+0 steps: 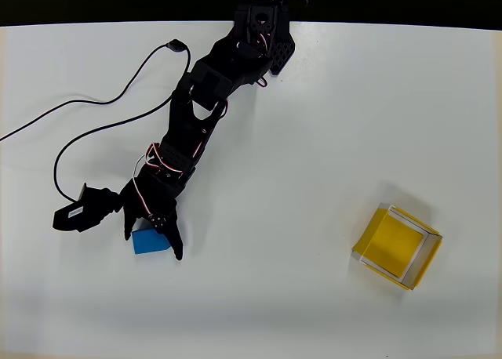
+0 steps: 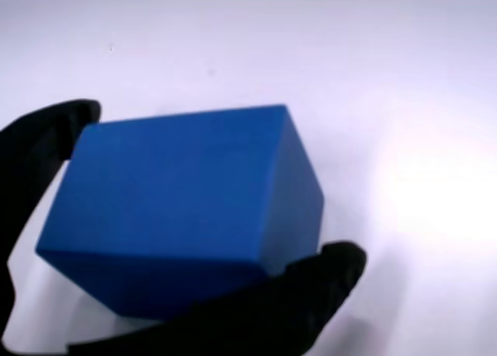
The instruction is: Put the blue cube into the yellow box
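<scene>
The black gripper (image 1: 153, 245) is closing its fingers around the blue cube (image 1: 147, 241) on the white table (image 1: 314, 124), well apart from the yellow box (image 1: 396, 246), which is sitting open with nothing inside.

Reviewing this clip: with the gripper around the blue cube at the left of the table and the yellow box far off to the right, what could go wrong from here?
1. In the wrist view the blue cube sits skewed between the fingers, so the gripper may close on edges, twisting or squeezing it out.
2. The yellow box lies far across the table; a weak grip could drop the cube on the way.
3. The box is small and turned at an angle, so a release off-centre may catch its rim.
</scene>
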### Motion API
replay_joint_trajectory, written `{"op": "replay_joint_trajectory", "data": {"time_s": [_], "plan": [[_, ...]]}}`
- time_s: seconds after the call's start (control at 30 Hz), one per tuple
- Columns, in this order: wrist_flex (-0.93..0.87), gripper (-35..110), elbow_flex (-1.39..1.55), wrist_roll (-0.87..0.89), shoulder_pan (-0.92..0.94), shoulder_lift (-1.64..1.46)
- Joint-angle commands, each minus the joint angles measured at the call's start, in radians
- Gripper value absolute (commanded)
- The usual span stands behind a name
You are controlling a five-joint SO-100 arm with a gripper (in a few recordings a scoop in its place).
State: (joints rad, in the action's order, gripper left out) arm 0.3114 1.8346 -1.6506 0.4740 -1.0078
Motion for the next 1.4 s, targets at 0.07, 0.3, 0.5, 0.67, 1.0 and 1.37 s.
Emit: {"op": "replay_joint_trajectory", "data": {"time_s": [0.07, 0.3, 0.5, 0.67, 1.0, 1.37], "plan": [[-0.008, 51, -0.081, -0.020, 0.012, -0.071], [-0.035, 45, -0.080, -0.040, 0.015, -0.075], [-0.037, 43, -0.080, -0.044, 0.020, -0.074], [-0.038, 40, -0.081, -0.064, 0.025, -0.072], [-0.040, 39, -0.083, -0.092, 0.028, -0.075], [-0.031, 44, -0.078, -0.117, 0.031, -0.089]]}}
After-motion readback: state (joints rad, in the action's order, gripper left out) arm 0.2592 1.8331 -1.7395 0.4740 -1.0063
